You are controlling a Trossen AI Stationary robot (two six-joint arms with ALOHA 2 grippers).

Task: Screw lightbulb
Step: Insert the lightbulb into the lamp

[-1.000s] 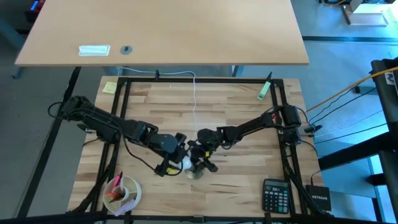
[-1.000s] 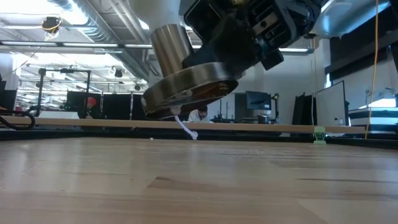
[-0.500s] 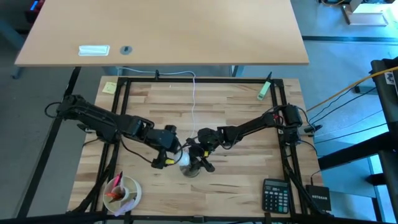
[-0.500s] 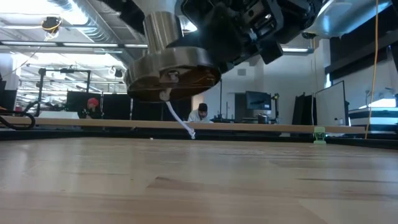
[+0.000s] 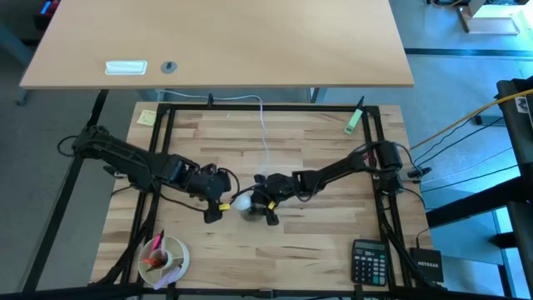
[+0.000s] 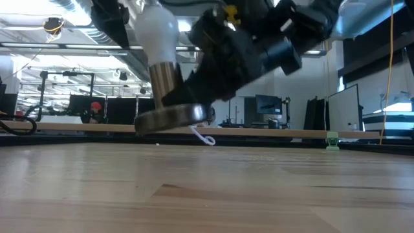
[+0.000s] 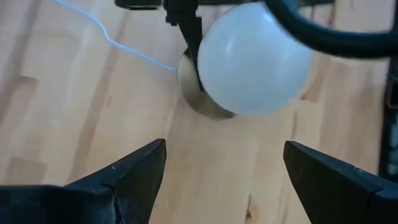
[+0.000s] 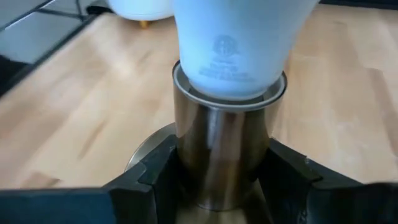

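The small white frosted lightbulb (image 6: 157, 31) sits with its narrow end inside the polished silvery metal socket (image 8: 222, 149), the round globe standing above the socket's cylindrical neck. The socket's wide round foot (image 6: 173, 117) hangs tilted above the pale wooden worktop (image 6: 207, 188), and its thin white cord (image 5: 261, 133) runs across the planks toward the far edge. The right gripper (image 8: 222, 180) has its dark fingers (image 8: 155, 177) pinching the socket neck from both sides, near the middle of the worktop. The left gripper (image 7: 225, 171) sits just beside the bulb with its fingers (image 7: 134, 171) spread wide, apart from the globe and not touching it.

At the near left corner of the worktop stands a round white cup (image 5: 166, 258) holding reddish and pink pieces; what they are is too small to tell. A dark calculator (image 5: 370, 261) lies at the near right corner, a green marker (image 5: 355, 119) at the far right, and a yellow sticky note (image 5: 146, 117) at the far left.

Compared with half a second ago, the socket and bulb have shifted slightly toward the far side, the foot now sits lower and tilted edge-on in the low view rather than showing its underside, and the globe has come into that view. The left gripper has drawn back a little to the left.
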